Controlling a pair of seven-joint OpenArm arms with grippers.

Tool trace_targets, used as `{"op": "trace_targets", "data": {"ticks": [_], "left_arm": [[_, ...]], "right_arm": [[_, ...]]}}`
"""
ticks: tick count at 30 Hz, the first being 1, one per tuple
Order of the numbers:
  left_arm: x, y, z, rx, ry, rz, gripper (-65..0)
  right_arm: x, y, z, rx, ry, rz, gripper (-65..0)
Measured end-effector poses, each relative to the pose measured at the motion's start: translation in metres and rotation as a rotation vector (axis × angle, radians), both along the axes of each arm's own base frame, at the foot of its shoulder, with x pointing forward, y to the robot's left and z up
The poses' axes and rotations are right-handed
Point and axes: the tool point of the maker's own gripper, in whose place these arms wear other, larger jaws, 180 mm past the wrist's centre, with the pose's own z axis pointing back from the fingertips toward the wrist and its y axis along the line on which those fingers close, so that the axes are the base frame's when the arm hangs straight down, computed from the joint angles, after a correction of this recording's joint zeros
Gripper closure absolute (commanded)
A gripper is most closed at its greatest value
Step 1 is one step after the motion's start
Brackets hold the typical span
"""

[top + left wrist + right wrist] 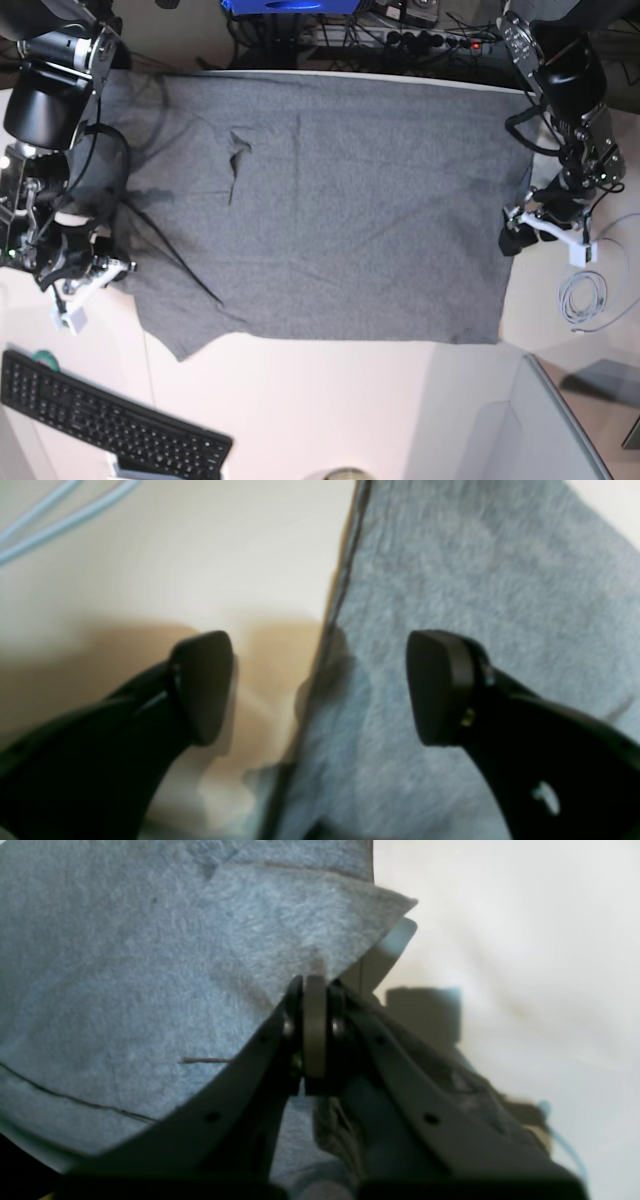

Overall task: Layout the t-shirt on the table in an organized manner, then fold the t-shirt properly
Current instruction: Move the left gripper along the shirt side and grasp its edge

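The heather-grey t-shirt (320, 210) lies spread flat over the white table (330, 410), with a small crease near its upper left. On the right of the base view, my left gripper (515, 235) hovers at the shirt's side edge. The left wrist view shows this gripper (320, 685) open, one finger over bare table (175, 570) and the other over the t-shirt (475, 580). On the left of the base view, my right gripper (105, 268) is at the shirt's lower left part. In the right wrist view it (315, 1030) is shut on a folded corner of the t-shirt (150, 965).
A black keyboard (110, 420) lies at the front left. A coiled pale cable (585, 295) rests by the left arm, and its strands (65, 515) show in the left wrist view. Power strips and wires (420, 40) run behind the table. A grey panel (560, 430) fills the front right corner.
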Motion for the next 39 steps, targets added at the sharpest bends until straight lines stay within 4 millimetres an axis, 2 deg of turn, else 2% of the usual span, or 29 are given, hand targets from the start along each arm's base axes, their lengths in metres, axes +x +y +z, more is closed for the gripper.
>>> {"op": "trace_targets", "data": {"ticks": [7, 10, 12, 14, 19, 20, 26, 31, 39], "left_arm": [[0.025, -0.020, -0.008, -0.110, 0.002, 0.012, -45.3], [0.029, -0.020, -0.010, -0.124, 0.009, 0.044, -43.4], [0.029, -0.021, -0.013, -0.101, 0.019, 0.042, -39.8], [0.030, -0.025, -0.016, -0.069, 0.038, 0.008, -31.8], [0.022, -0.030, -0.022, -0.077, 0.060, 0.002, -2.0], [0.021, -0.031, -0.022, -0.060, 0.067, -0.012, 0.0], [0.023, -0.025, 0.002, 0.038, 0.015, -0.045, 0.0], [0.014, -0.030, 0.013, 0.087, 0.076, -0.104, 0.0], [-0.031, -0.043, 0.023, 0.189, 0.165, -0.177, 0.0]], "right_arm": [[-0.006, 0.000, -0.005, 0.000, 0.013, 0.000, -0.6], [-0.005, 0.000, -0.004, 0.001, 0.010, -0.001, -0.6], [-0.006, 0.000, -0.004, 0.000, 0.011, -0.001, -0.6], [-0.006, 0.000, -0.005, -0.001, 0.012, -0.001, -0.6], [-0.006, -0.001, -0.005, -0.001, 0.012, -0.001, -0.6], [-0.006, -0.001, -0.005, -0.002, 0.012, -0.001, -0.6], [-0.006, -0.002, -0.004, -0.003, 0.011, -0.002, -0.6], [-0.006, -0.002, -0.004, -0.002, 0.010, -0.002, -0.6], [-0.005, -0.002, -0.004, -0.002, 0.007, -0.003, -0.6]]}}
